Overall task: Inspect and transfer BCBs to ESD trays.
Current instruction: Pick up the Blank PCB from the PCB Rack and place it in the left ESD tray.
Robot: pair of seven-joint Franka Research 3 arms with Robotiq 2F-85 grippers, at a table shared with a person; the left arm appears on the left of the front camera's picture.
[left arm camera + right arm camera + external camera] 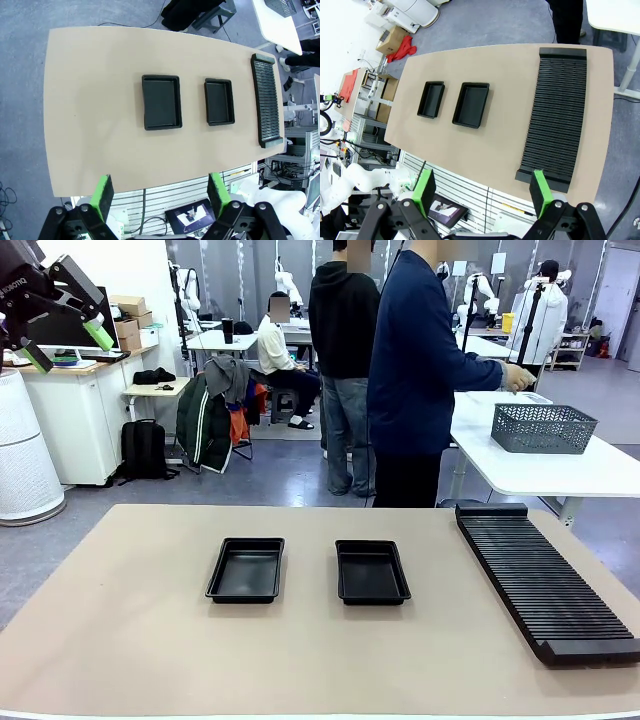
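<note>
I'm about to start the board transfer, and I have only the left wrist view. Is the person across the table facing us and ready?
Observer: No. The person stands at the far edge but is turned sideways, towards the neighbouring white table.
Operator: What are they doing there?
Observer: One hand is stretched out over that table, just beyond a grey basket. It is too small to tell what the hand holds.
Operator: And my other arm?
Observer: The right gripper is open, with nothing between its fingers. It is raised high on the side of the black slotted rack.
</note>
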